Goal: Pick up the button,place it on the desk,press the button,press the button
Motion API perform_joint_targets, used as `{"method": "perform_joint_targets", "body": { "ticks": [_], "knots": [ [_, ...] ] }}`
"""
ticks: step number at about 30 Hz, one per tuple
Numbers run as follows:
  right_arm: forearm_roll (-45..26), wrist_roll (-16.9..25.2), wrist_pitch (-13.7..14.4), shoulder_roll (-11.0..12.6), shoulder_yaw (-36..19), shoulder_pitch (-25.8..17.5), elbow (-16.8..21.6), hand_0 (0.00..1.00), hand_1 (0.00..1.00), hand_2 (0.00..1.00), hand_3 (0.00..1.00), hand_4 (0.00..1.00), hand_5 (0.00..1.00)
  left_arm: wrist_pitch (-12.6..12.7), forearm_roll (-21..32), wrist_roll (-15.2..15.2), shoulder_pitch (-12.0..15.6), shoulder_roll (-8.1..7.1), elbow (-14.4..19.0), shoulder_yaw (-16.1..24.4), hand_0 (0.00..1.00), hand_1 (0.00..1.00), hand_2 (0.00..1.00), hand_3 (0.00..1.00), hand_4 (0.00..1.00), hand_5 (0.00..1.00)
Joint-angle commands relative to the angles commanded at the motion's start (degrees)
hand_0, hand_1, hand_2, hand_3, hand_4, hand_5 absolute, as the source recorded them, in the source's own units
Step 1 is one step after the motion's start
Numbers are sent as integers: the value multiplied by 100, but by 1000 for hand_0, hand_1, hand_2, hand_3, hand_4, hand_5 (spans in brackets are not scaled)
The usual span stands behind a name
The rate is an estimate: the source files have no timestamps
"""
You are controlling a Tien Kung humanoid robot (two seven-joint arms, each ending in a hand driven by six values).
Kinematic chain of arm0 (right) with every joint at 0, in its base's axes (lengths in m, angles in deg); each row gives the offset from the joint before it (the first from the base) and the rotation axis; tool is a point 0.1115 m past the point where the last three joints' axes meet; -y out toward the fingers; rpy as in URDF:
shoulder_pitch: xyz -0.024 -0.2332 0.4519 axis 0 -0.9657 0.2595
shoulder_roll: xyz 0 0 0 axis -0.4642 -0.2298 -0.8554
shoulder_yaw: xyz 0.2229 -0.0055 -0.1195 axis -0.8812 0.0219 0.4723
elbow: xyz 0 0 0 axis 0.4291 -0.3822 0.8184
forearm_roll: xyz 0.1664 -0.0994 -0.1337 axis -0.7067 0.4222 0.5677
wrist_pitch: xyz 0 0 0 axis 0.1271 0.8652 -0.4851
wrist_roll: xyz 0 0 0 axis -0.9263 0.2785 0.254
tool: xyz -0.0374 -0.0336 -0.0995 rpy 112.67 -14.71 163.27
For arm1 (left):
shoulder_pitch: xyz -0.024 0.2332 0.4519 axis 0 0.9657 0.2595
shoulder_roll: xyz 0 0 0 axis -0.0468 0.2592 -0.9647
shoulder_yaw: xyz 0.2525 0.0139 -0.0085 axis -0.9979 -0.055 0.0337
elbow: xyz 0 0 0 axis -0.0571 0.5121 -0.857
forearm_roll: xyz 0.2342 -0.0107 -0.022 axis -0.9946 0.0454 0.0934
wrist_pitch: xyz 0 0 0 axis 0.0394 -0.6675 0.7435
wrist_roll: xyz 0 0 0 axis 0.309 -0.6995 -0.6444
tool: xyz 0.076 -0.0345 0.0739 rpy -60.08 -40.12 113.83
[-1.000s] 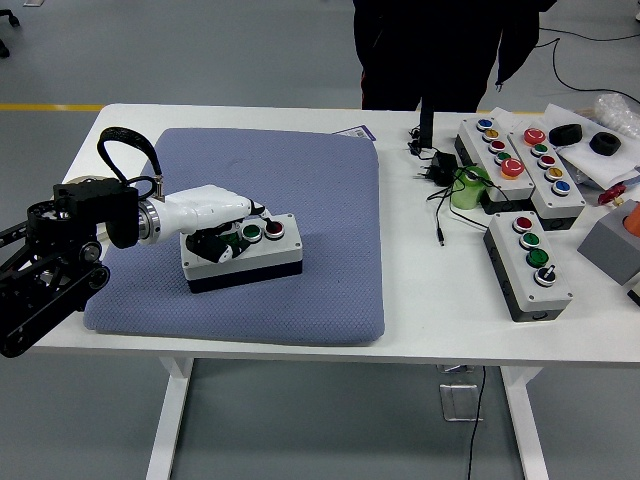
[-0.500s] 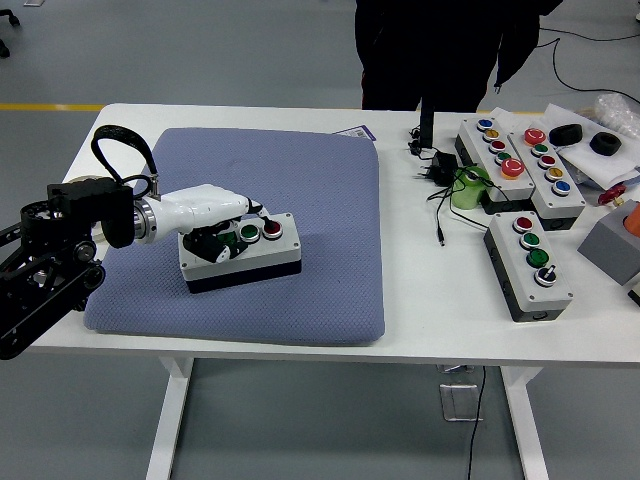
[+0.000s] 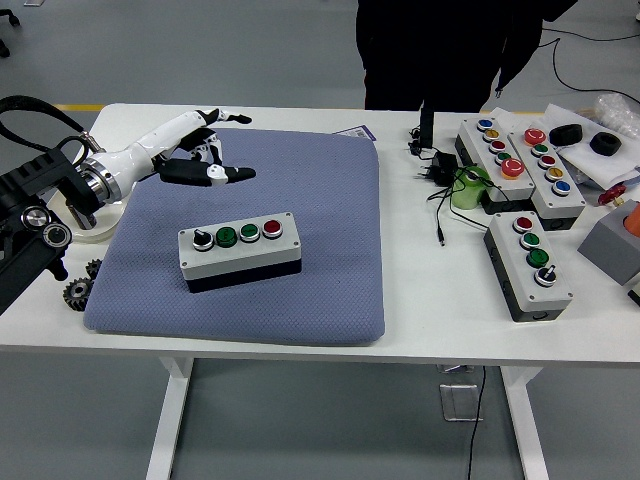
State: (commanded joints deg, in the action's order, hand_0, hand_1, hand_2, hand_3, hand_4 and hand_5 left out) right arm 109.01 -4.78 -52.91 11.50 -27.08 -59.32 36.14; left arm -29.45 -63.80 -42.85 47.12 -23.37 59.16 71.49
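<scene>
A grey button box (image 3: 240, 250) lies on the blue-grey pad (image 3: 300, 190). Its top carries a black knob, two green buttons and a red button in a row. My left hand (image 3: 205, 150), white with dark fingertips, is raised above the pad's far left part, well clear of the box. Its fingers are spread and hold nothing. My right arm is out of view.
Three more button boxes (image 3: 530, 262) stand at the right, with a green cup (image 3: 468, 187), a black adapter and cables (image 3: 436, 170). Two small gears (image 3: 78, 290) lie at the pad's left edge. A person in dark clothes (image 3: 440, 50) stands at the far side.
My left hand has lifted off the button box and drawn back up and to the left. Its fingers have opened. The box stays where it was.
</scene>
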Motion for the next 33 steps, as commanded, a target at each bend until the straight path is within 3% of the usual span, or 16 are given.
{"method": "perform_joint_targets", "body": {
  "ticks": [3,4,8,17,29,33],
  "knots": [
    [3,-2,0,-2,-6,6,0,761,727,732,591,192,152,442,708,-11,55,19,-131,148,617,746,836,998,889,998],
    [13,-4,0,-3,-12,8,0,761,727,732,591,192,152,646,968,-5,73,24,-189,211,897,911,973,998,865,998],
    [27,-4,-4,-2,-23,8,0,761,727,732,591,192,152,1152,1899,13,142,53,-410,507,897,911,973,998,865,998],
    [98,-15,-13,-6,-61,26,0,761,726,732,591,192,152,844,3943,-94,300,149,-855,1211,898,904,961,998,840,998],
    [138,-14,-14,-7,-110,36,0,761,725,731,591,192,152,676,4054,-131,483,208,-1028,1515,883,896,945,979,824,998],
    [231,-39,-18,-12,-142,47,0,761,725,731,591,192,152,405,3992,-118,482,255,-1076,1565,883,896,945,979,824,998]
  ]
}}
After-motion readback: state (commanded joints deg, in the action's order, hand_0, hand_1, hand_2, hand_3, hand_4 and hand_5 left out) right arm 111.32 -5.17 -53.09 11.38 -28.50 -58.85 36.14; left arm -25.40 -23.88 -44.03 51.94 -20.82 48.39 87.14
